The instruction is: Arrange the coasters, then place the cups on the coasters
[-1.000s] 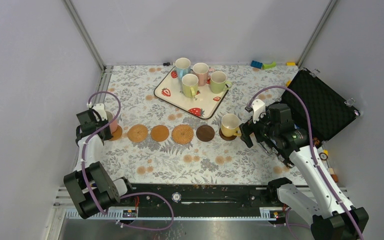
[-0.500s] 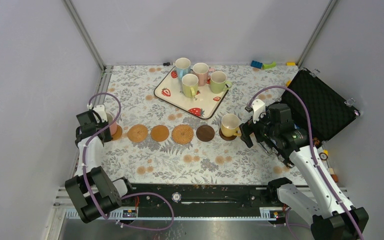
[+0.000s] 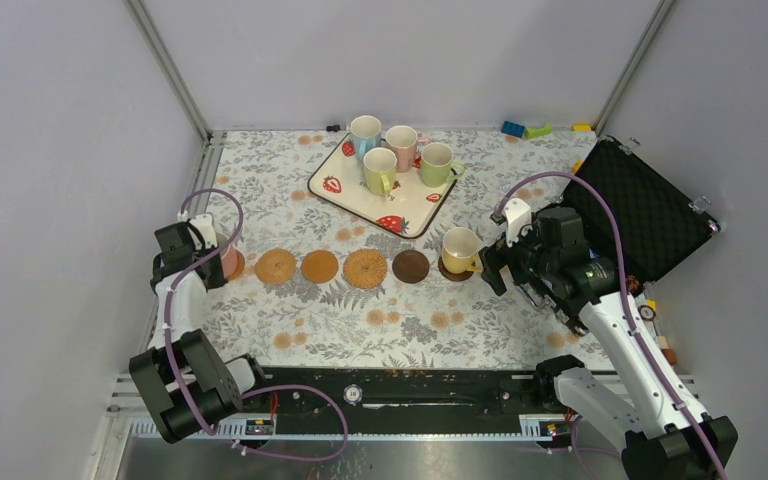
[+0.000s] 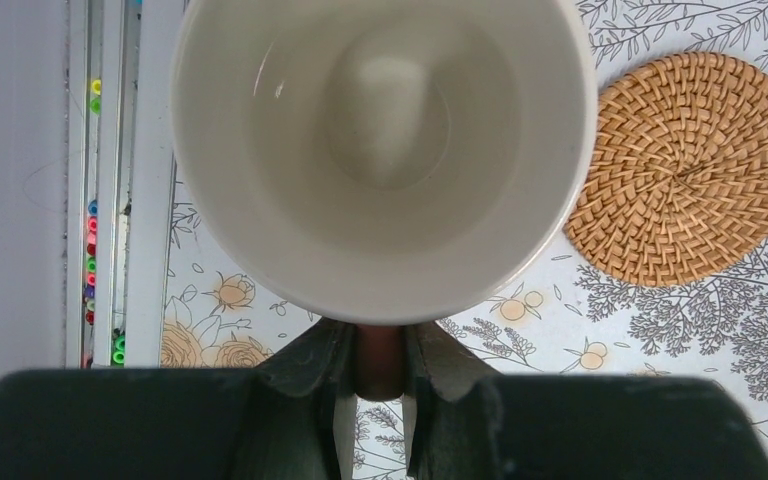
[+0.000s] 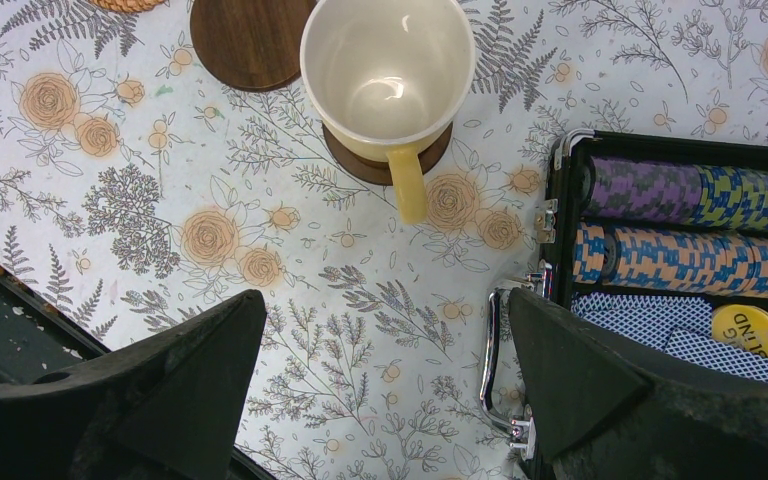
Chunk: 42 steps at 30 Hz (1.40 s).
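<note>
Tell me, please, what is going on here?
The left gripper is shut on the handle of a pink cup at the left end of the coaster row. The right gripper is open near a yellow cup that stands on the right-end coaster. Four coasters are bare, and four cups wait on the tray.

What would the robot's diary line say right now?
left jaws: shut on pink cup handle | right jaws: open | yellow cup: on coaster | tray: four cups
</note>
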Tool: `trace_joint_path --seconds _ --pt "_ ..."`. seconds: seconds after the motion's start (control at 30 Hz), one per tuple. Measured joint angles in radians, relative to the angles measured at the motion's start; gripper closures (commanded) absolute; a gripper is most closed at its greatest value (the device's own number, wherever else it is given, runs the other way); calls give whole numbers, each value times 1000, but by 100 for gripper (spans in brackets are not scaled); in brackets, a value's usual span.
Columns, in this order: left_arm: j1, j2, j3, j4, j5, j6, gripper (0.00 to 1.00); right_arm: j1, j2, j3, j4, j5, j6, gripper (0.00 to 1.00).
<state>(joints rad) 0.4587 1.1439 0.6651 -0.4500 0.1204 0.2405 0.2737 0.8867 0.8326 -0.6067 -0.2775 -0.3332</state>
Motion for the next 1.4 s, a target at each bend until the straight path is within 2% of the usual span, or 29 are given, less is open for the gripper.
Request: trace_joint_path --seconds 0.23,0.4,0.77,0.9,1.0,1.13,1.27,1.33,1.4 --pt "0 8 1 8 -1 0 91 0 -3 0 0 0 0 0" --pt "1 11 2 11 -1 0 78 0 -3 0 0 0 0 0" --pt "1 0 2 46 -12 20 27 0 -3 0 0 0 0 0" --pt "1 -35 2 48 -20 21 2 0 -3 0 0 0 0 0" --pt "2 -95 2 41 -21 20 1 0 -5 0 0 0 0 0" --pt "2 -247 9 6 -6 24 1 0 -7 0 0 0 0 0" --pt "-7 -345 100 -75 59 28 1 0 -9 0 0 0 0 0" --pt "-52 -343 188 -125 72 25 1 0 -9 0 0 0 0 0" --pt "-164 -323 280 -152 66 21 1 0 -9 0 0 0 0 0"
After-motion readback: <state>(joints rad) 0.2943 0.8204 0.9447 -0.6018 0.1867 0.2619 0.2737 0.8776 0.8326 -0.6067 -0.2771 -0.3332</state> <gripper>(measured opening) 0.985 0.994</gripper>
